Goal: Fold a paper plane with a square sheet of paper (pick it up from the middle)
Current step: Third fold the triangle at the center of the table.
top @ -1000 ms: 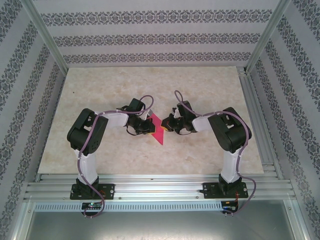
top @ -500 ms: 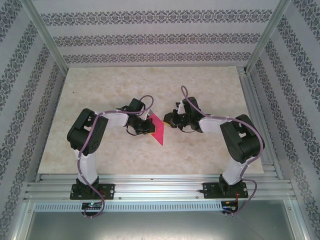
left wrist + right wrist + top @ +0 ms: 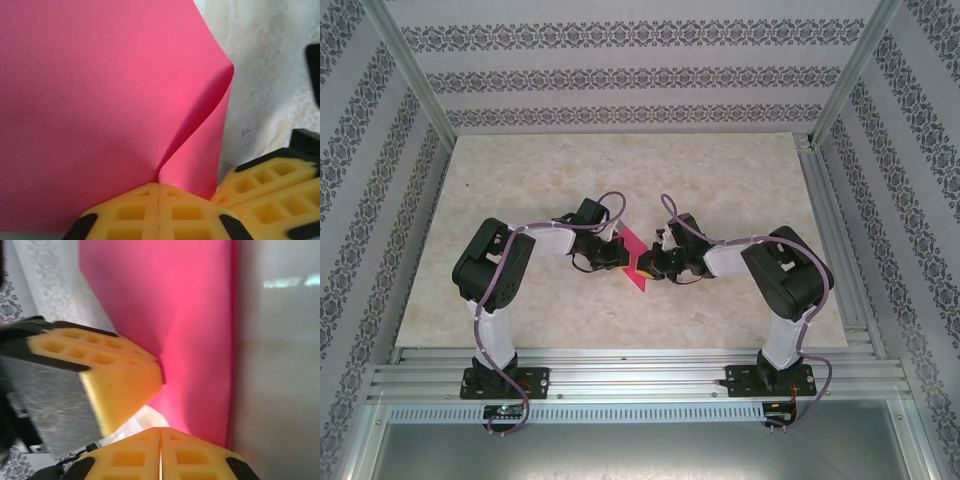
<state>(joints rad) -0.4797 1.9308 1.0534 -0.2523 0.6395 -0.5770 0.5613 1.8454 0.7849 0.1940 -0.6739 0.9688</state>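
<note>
1. Square sheet of paper [image 3: 636, 262]: I see it magenta-red near the middle of the marbled table [image 3: 520, 180], a touch toward 6 o'clock, caught between the two grippers. It is not lying flat. In the left wrist view one flap curls up and over toward 3 o'clock, leaving a soft fold.
2. Around it, patterned walls [image 3: 620, 80] close the cell at 9, 12 and 3 o'clock. An aluminium rail [image 3: 620, 365] at 6 o'clock carries both arm bases, and purple cables [image 3: 480, 330] trail along the arms.
3. From above, both wrists cover much of the sheet, so I get just a narrow red sliver between them.
4. Left gripper [image 3: 158, 189]: it reaches in from 9 o'clock. Its yellow pads are pressed tight together, with the base of the paper's fold pinched between them.
5. Right gripper [image 3: 160, 432]: it comes in from 3 o'clock with its pads closed, no gap between them. Its tips sit against the sheet's edge, just beside the left gripper's tips. I cannot tell whether any paper is caught between its pads.
6. Count: one sheet, two arms, two grippers.
</note>
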